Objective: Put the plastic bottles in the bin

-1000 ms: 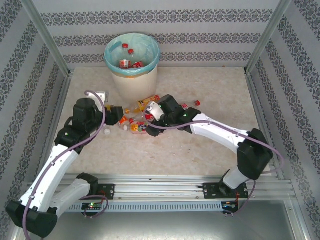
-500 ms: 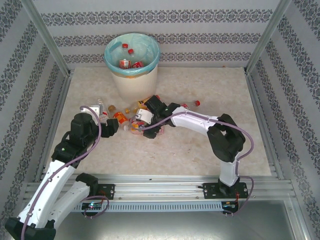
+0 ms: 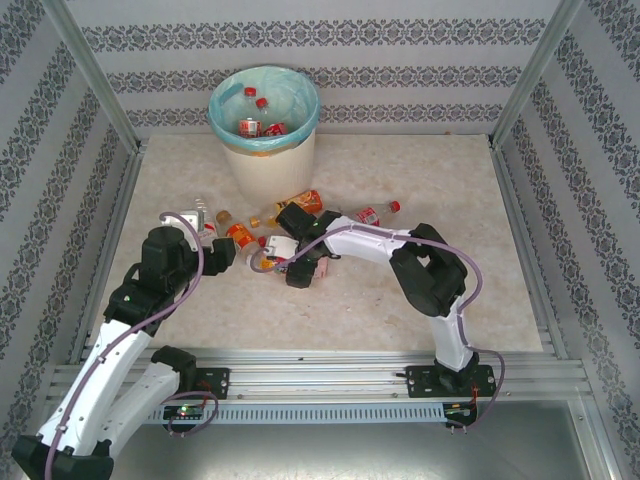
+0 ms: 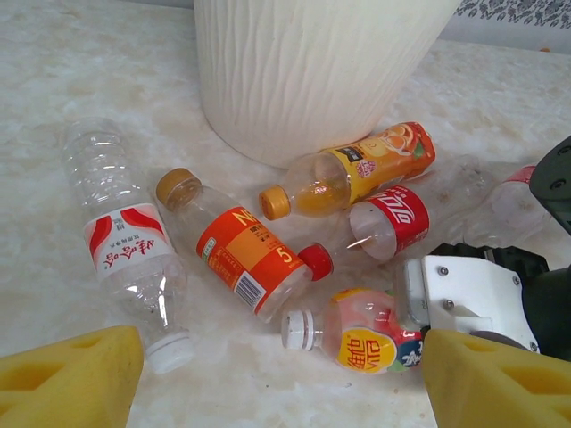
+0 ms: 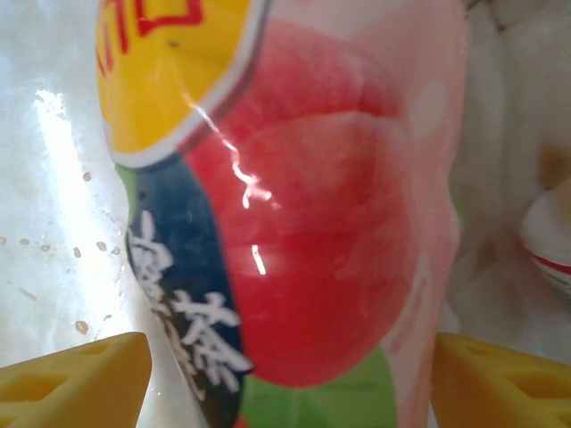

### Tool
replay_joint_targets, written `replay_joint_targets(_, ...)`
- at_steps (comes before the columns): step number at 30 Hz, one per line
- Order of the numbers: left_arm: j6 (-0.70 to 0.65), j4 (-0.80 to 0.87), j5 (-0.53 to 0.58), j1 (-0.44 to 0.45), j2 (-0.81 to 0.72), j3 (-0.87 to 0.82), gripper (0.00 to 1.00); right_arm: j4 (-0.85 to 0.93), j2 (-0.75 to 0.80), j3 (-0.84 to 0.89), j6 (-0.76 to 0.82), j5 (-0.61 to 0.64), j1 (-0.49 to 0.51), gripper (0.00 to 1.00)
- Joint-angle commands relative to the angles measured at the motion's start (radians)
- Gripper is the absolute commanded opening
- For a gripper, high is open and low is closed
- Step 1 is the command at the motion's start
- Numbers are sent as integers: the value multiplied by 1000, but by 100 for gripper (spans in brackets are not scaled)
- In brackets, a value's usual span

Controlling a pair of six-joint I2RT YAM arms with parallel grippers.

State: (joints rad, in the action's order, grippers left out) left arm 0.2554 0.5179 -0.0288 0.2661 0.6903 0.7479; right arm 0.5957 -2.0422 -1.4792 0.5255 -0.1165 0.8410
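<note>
The left gripper (image 4: 284,385) is held wide open, high over the table (image 4: 62,53). The right gripper (image 5: 290,379) is spread too, and a peach bottle (image 5: 312,223) is set between its pads. More bottles are laid on their sides close by: an orange bottle (image 4: 245,259), a clear bottle (image 4: 125,250), a red bottle (image 4: 393,218) and a juice bottle (image 4: 357,169). Behind them the bin (image 3: 270,165) is stood, and red-capped bottles (image 3: 262,125) are seen inside it.

table (image 3: 420,170): beige marbled | walls (image 3: 400,35): striped patterned | frame post (image 3: 90,72): metal
</note>
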Motion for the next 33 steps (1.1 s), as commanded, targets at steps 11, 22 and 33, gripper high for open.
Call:
replay_joint_targets(11,-18,-26,1,-14,-31,4,82,3,188,105,-34,29,33,51)
replay_joint_targets(22,38,-171,-282,-14,-103,41,84,-139,592,349,-217,-166,40,47)
replay_joint_targets(33,317,-650,-828,-12,-30,-17,81,-351,797,453,-421,-354,9,45)
